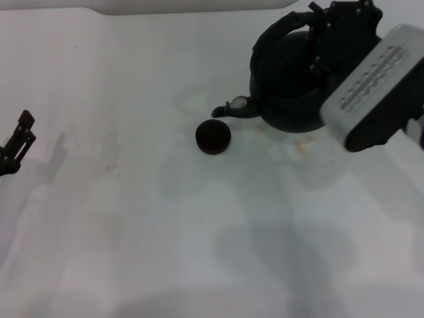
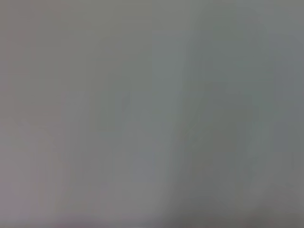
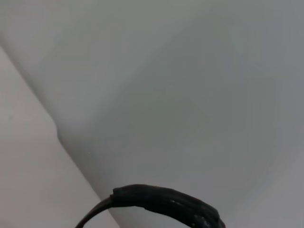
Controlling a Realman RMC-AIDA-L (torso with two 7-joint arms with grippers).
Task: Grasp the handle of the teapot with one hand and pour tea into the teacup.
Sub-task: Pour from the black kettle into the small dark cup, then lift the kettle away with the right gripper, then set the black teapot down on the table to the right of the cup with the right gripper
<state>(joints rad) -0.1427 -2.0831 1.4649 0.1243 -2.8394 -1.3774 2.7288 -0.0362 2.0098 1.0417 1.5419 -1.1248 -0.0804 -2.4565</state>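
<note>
Held up off the white table (image 1: 132, 232), right of centre, the black teapot (image 1: 285, 86) has its short pale-tipped spout (image 1: 232, 106) aimed left toward the teacup (image 1: 213, 137). Teacup is a small dark round bowl, upright, just left and near of the spout tip, close to it but not touching. The arched handle (image 1: 281, 30) rises over the pot's top; the right gripper (image 1: 334, 30) is at the handle's right end on the far right side, black fingers around that spot, clamped on it. The grey-white wrist housing (image 1: 374, 86) covers part of the pot's right side. Right wrist view shows only a dark curved piece (image 3: 166, 202) against pale surface. Left gripper (image 1: 18, 142) sits at the left edge, well apart from pot and cup, fingers open. Left wrist view is plain grey.
</note>
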